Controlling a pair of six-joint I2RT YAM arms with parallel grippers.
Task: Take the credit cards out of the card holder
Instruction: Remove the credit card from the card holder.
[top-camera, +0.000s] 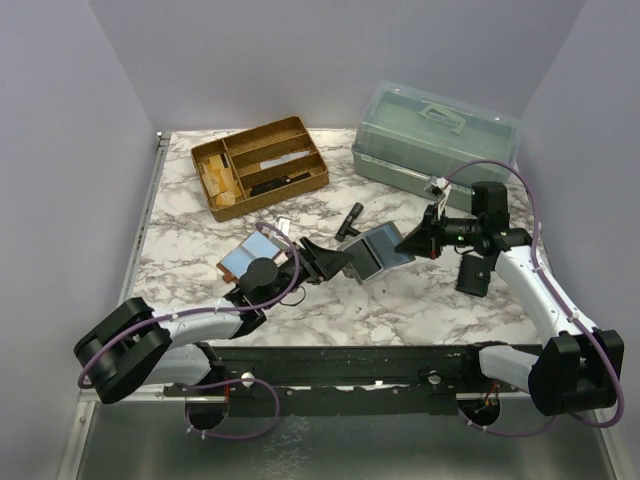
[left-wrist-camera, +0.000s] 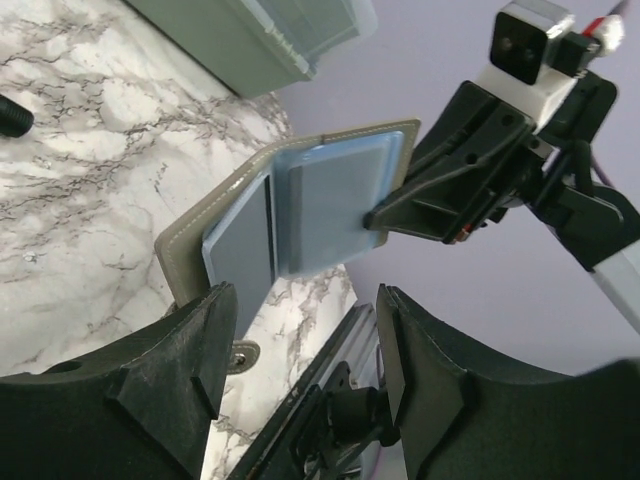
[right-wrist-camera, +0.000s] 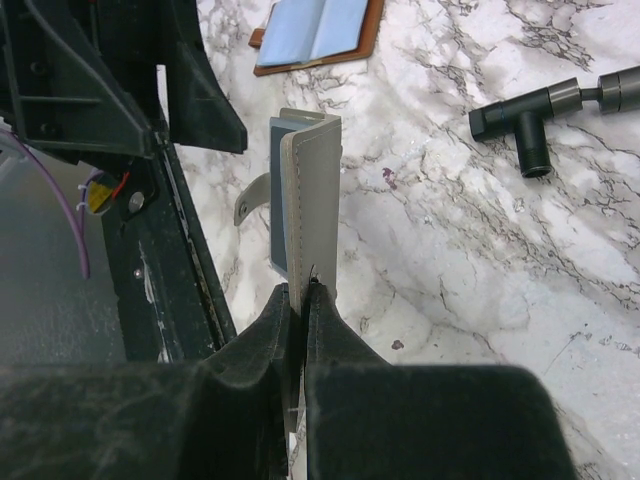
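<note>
A grey card holder is held off the table, spread open. In the left wrist view, light-blue credit cards sit in both halves of the card holder. My right gripper is shut on the card holder's edge, which is seen edge-on here, and it also appears in the overhead view. My left gripper is open just below and in front of the holder's lower edge, with nothing between its fingers. In the overhead view the left gripper sits just left of the holder.
A brown holder with blue cards lies on the marble under my left arm and also shows in the right wrist view. A black T-shaped fitting lies behind. A wooden tray and a green toolbox stand at the back.
</note>
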